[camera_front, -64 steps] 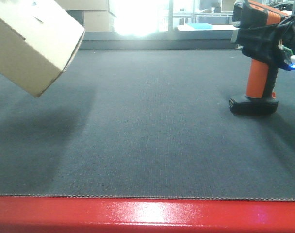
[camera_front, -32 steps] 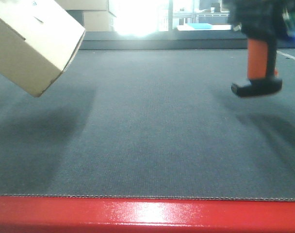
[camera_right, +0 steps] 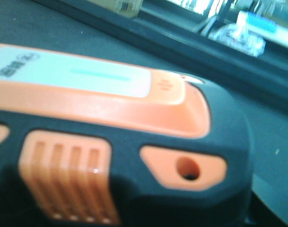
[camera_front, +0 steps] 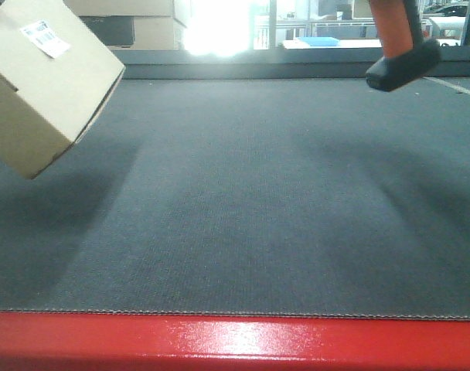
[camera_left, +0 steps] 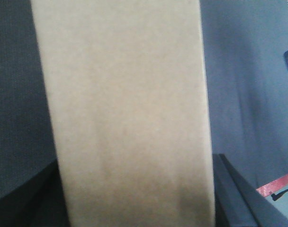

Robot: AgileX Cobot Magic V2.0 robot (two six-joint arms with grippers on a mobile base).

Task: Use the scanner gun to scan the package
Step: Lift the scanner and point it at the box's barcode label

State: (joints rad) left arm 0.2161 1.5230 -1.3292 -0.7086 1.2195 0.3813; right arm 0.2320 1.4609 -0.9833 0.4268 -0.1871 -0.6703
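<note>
The left gripper (camera_left: 134, 203) clamps the package (camera_front: 45, 85) aloft at upper left, barcode label (camera_front: 45, 38) facing up; the right gripper grips the scanner gun (camera_front: 403, 66), aloft upper right, which should aim squarely at that label.

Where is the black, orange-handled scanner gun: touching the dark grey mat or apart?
Apart. The front view shows the scanner gun hanging clear above the mat.

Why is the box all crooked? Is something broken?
Nothing looks broken. The package hangs tilted above the mat, one corner pointing down, white label facing up. The scanner gun is tilted in the air too.
</note>
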